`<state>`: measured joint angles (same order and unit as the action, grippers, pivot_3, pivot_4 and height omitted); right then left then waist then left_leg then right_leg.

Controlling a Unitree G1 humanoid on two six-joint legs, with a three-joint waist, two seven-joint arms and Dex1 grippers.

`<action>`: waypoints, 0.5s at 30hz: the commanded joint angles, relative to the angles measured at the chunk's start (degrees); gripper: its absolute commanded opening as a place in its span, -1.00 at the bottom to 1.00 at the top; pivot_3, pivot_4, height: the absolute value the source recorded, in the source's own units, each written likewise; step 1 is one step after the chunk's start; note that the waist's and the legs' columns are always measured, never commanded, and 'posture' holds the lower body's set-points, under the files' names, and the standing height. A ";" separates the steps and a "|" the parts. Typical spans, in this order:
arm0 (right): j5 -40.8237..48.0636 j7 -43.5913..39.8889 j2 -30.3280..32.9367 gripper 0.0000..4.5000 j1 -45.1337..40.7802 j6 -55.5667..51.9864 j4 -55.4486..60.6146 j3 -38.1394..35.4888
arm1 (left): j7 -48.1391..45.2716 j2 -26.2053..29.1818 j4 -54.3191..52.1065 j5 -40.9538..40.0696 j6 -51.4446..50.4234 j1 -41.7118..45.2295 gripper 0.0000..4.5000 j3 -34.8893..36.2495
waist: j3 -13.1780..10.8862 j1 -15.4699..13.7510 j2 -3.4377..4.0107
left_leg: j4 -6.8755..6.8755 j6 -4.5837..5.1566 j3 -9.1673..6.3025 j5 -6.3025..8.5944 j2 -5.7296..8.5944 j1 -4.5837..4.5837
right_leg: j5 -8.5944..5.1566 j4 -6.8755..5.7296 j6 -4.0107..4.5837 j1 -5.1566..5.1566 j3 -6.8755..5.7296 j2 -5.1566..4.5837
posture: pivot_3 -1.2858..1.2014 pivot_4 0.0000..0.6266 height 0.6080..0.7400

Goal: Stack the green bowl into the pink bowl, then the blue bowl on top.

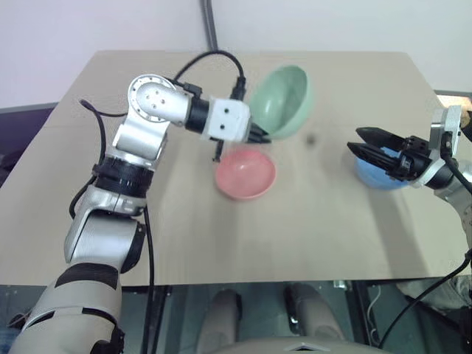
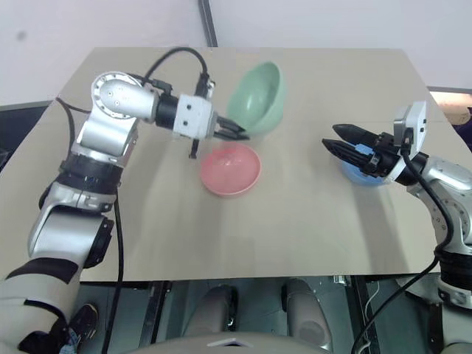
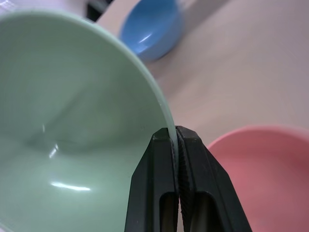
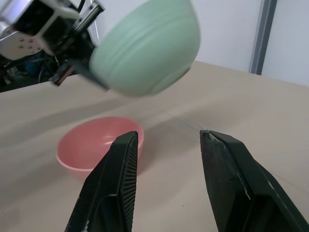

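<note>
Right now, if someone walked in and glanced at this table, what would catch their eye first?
The green bowl, tilted in the air above the table: the left gripper is shut on its rim, holding it just beyond the pink bowl, which sits empty mid-table. To the right, the right gripper hangs open over the blue bowl.

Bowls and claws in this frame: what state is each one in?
green bowl: lifted off the table, tilted, pinched at its rim.
pink bowl: upright on the table, empty.
blue bowl: upright on the table, empty.
left claw: shut on the green bowl's rim.
right claw: open, holding nothing.
</note>
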<state>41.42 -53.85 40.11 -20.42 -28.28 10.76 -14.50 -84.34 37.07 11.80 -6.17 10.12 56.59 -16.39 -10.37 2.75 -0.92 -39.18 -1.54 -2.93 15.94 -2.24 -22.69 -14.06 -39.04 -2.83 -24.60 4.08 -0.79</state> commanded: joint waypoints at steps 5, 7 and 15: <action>0.77 0.74 0.11 0.02 0.98 1.47 3.00 -2.34 | -5.78 5.77 -7.37 0.12 0.05 -3.57 -0.99 -1.27 | 0.00 -0.50 0.00 | -0.02 0.00 0.00 0.00 0.00 -0.03 | 0.00 0.05 0.00 0.01 0.00 0.00 | 0.03 -0.52 1.00; 0.75 0.87 0.10 0.02 1.13 1.49 3.12 -2.39 | -6.64 7.07 -6.49 1.45 1.99 -3.81 -0.99 -1.93 | 0.00 -0.52 0.00 | -0.02 0.00 0.01 0.00 0.00 -0.04 | 0.00 0.08 0.00 0.02 -0.01 -0.01 | 0.03 -0.52 1.00; 0.53 1.04 -0.10 0.02 1.03 1.76 3.01 -1.93 | -6.86 7.65 -2.20 5.06 8.43 -3.19 -0.99 -2.99 | 0.00 -0.53 0.00 | -0.02 0.00 0.01 0.00 0.00 -0.05 | 0.00 0.09 0.00 0.02 -0.02 -0.01 | 0.03 -0.52 1.00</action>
<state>41.44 -52.94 39.99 -19.09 -27.95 11.51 -14.59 -91.01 44.31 9.92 -1.14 16.98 52.55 -19.84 -10.37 2.23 -0.93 -39.20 -1.54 -2.92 15.94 -2.24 -22.75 -14.06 -38.94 -2.83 -24.58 4.06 -0.80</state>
